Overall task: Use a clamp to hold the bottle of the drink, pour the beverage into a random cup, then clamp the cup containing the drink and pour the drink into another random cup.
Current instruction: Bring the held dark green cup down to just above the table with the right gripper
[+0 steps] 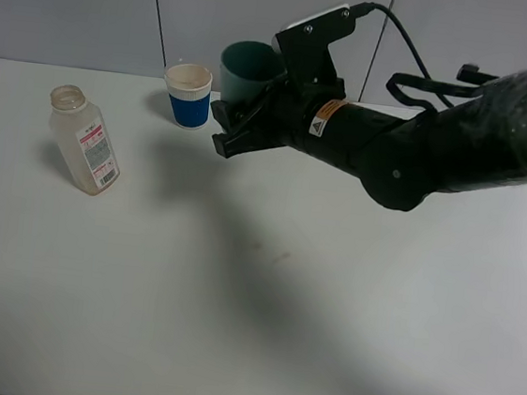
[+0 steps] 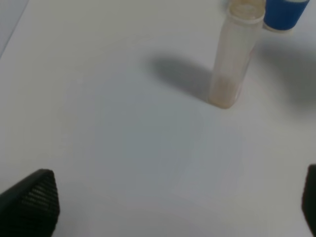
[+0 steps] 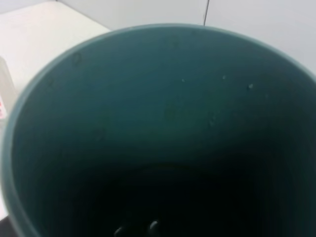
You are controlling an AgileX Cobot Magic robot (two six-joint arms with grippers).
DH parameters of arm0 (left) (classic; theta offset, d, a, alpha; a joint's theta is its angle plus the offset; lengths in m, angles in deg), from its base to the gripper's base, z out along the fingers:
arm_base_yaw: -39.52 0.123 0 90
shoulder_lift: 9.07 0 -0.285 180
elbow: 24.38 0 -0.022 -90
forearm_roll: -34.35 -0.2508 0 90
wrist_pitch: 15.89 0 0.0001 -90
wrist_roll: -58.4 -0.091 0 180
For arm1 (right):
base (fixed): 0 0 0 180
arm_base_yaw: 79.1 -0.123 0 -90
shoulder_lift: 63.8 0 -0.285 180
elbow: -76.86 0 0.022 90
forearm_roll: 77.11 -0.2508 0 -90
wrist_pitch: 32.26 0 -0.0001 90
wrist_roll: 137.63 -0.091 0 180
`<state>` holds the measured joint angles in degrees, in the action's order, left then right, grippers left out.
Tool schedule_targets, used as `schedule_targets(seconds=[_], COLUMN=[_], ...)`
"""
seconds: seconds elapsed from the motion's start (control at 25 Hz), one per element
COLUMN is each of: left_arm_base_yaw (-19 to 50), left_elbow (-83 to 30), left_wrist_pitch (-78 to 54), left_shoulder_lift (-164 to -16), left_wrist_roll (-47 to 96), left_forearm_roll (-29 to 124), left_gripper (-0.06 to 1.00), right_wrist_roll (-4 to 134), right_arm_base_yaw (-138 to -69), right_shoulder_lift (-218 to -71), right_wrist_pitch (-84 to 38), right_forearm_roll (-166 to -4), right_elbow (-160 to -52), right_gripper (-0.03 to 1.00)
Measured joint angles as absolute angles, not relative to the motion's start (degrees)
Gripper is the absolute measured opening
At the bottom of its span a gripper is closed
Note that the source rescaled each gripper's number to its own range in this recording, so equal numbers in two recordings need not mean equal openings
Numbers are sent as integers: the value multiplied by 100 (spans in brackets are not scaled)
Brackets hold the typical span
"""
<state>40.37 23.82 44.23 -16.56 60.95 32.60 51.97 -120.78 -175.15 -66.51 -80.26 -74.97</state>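
Right gripper [image 1: 237, 131] is seen closed around the teal cup [image 1: 247, 71], held raised near the far edge of the tabletop [image 1: 250, 328], just beside the blue-banded paper cup [image 1: 188, 95]. Droplets are noted on the teal cup's inner wall. The open bottle [image 1: 83, 139] stands toward the far left corner. Left gripper [image 2: 163, 207]: fingers spread wide, nothing held. Risk: a tilt misaligned with the paper cup's narrow mouth would spill drink; contact could topple it.

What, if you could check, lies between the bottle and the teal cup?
In the exterior high view the blue-banded paper cup stands between the bottle and the teal cup.
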Motion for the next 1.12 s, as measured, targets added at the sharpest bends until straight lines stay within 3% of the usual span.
schedule_targets(seconds=[1.12], left_arm_base_yaw=[4037], left_elbow=[2382], left_wrist_pitch=[4423], left_shoulder_lift=[-1656], left_wrist_roll=[6095], left_forearm_roll=[3255], left_gripper=[100], right_wrist_roll=[5329], right_arm_base_yaw=[-11977], right_shoulder_lift=[-19347], right_wrist_pitch=[-7599], right_forearm_roll=[-8604], right_elbow=[-7457], right_gripper=[1])
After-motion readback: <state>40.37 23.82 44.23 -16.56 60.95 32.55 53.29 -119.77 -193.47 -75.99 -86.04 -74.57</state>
